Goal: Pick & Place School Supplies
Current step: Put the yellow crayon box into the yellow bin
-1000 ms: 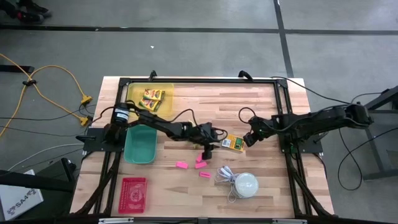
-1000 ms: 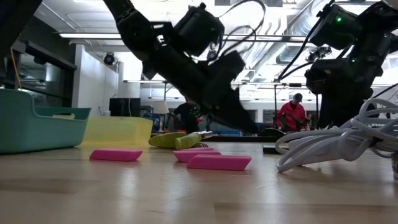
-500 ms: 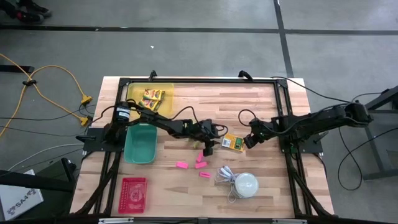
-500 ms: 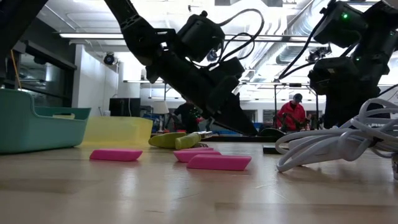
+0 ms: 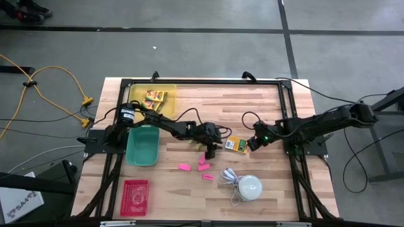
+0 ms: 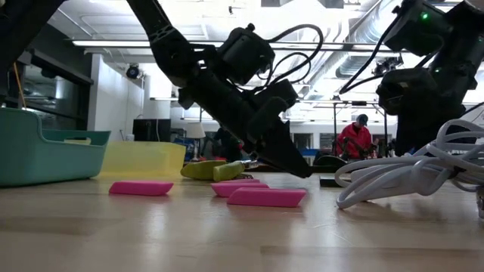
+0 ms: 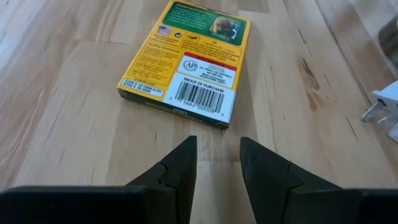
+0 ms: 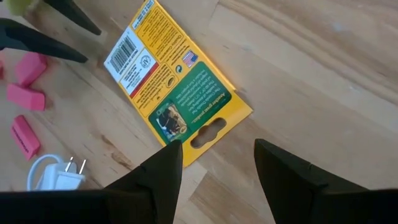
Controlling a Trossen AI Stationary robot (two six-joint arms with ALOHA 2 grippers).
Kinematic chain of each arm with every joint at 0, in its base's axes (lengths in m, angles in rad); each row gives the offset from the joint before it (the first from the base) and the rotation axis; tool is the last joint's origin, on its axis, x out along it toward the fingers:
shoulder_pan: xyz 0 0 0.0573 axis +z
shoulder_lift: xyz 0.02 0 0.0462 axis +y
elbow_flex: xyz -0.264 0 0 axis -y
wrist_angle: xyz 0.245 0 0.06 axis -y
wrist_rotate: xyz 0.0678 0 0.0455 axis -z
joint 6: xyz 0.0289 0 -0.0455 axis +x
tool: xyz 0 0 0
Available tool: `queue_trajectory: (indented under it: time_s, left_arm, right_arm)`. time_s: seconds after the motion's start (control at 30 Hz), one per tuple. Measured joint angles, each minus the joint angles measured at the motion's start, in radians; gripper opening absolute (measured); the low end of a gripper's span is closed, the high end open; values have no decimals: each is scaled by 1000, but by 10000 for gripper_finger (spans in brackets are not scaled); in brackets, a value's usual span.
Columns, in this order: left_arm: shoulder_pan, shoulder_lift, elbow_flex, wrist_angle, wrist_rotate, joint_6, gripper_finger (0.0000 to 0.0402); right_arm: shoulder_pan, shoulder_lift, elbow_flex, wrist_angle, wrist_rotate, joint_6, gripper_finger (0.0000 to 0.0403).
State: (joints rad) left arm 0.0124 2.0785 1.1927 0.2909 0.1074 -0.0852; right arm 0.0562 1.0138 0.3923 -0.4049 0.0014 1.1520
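I saw the yellow-and-green box [image 5: 237, 144] lying flat, barcode up, mid-table between both grippers. The left gripper [image 7: 217, 163] stood narrowly parted, empty; the right gripper [image 8: 217, 155] stood half open, empty. The low view showed the lime-green-handled tool [image 6: 215, 169] behind pink erasers [image 6: 266, 197].

The high view looks straight down on the whole surface [image 5: 265, 107]. The low view sits at surface level, facing the room. Both wrist views look closely down at the same yellow-and-green box [image 7: 186, 59] from opposite sides.
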Motion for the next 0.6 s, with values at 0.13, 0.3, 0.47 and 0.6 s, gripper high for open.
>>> queue_trajectory:
  time_s: [0.13,0.3,0.47,0.6]
  left_arm:
    - [1,1,0,-1,0,-2,117]
    - [3,29,5,11,3,-11,117]
    - [5,40,9,14,15,-17,117]
    - [7,42,16,12,27,-18,117]
  right_arm:
    - [14,0,0,4,0,8,190]
    - [34,0,0,22,20,29,190]
    - [54,0,0,29,30,52,190]
    - [75,0,0,37,55,74,190]
